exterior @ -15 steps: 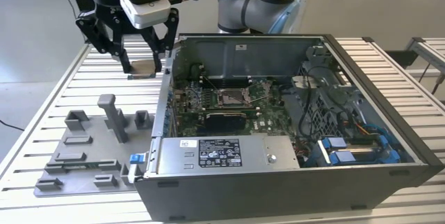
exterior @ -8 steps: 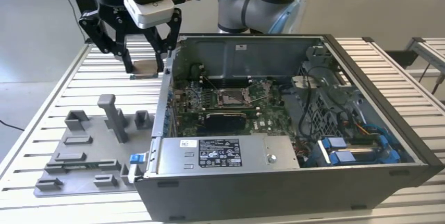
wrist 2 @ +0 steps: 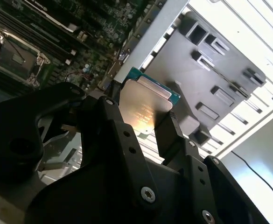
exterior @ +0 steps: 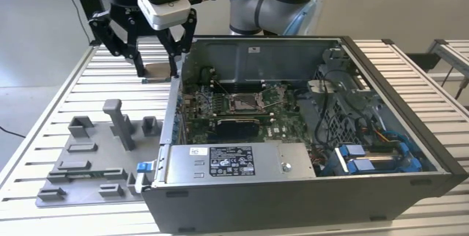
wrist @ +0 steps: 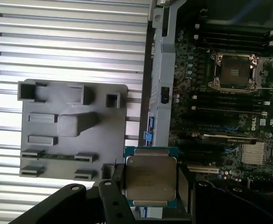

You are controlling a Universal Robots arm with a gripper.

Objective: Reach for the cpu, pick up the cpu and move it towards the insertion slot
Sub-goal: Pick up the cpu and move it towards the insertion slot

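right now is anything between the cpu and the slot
Yes: the case wall. The gripper holds the cpu outside it, on the exterior view's left, and the slot lies inside. Nothing else visible stands between.

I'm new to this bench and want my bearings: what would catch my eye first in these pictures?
The big open computer case, with a shiny square socket inside, sits in the middle of the exterior view. Just outside its wall on the exterior view's left, the gripper holds a small silvery chip in its jaws above the slatted table. A grey tray with upright pegs lies nearer the camera on that side.
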